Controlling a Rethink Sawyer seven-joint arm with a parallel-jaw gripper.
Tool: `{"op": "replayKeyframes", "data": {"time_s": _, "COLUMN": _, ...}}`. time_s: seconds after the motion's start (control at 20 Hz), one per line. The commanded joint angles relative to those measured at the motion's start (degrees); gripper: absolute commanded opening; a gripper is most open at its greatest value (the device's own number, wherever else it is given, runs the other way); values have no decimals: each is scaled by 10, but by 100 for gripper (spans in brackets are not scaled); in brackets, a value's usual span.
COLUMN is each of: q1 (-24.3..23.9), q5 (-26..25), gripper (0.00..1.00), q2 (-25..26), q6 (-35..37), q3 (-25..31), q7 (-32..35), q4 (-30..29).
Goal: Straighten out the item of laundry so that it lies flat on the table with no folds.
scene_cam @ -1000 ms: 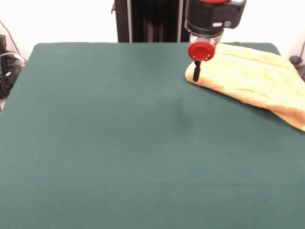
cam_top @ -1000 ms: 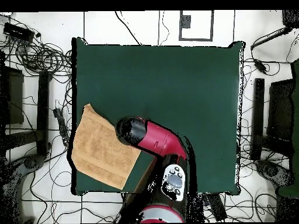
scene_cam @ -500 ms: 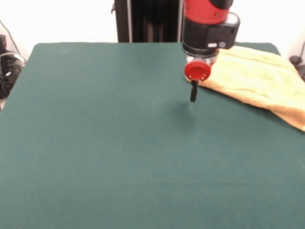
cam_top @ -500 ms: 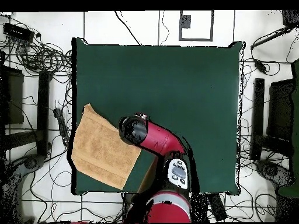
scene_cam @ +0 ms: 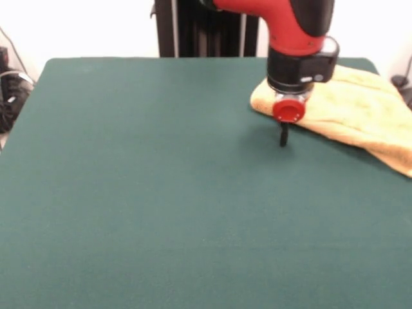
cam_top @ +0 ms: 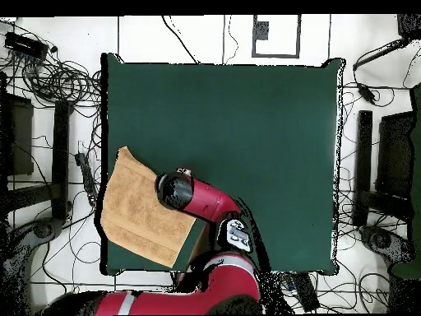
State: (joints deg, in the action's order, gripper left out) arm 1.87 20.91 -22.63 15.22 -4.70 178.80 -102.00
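Table (scene_cam: 129,193) open; towel (scene_cam: 347,106) at corner

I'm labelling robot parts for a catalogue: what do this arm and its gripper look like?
The arm is glossy red with black sections, round and tube-like. Its wrist is a black cylinder with a silver ring. Below sits a red disc, and the gripper shows as a thin black stub.

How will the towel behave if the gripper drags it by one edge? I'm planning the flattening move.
The terry towel looks soft and limp, so it would likely bunch, not slide whole. Its nap may catch on the felt table. The gripper sits at its edge.
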Motion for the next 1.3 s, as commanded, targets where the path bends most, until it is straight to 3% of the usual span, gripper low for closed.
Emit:
{"op": "replayKeyframes", "data": {"time_s": 0.05, "q1": 74, "q5": -14, "gripper": 100, "q2": -32, "q6": 113, "q3": -39, "q7": 49, "q4": -7}}
{"op": "replayKeyframes", "data": {"time_s": 0.2, "q1": 77, "q5": -38, "gripper": 100, "q2": -97, "q6": 199, "q3": -66, "q7": 30, "q4": -1}}
{"op": "replayKeyframes", "data": {"time_s": 0.3, "q1": 90, "q5": -38, "gripper": 100, "q2": -107, "q6": 203, "q3": -75, "q7": 41, "q4": -1}}
{"op": "replayKeyframes", "data": {"time_s": 0.7, "q1": 97, "q5": -14, "gripper": 100, "q2": -17, "q6": 70, "q3": -39, "q7": 60, "q4": 7}}
{"op": "replayKeyframes", "data": {"time_s": 1.15, "q1": 78, "q5": -17, "gripper": 100, "q2": -1, "q6": 68, "q3": -29, "q7": 35, "q4": 21}}
{"op": "replayKeyframes", "data": {"time_s": 1.3, "q1": 58, "q5": -4, "gripper": 100, "q2": 8, "q6": 44, "q3": -1, "q7": 37, "q4": 11}}
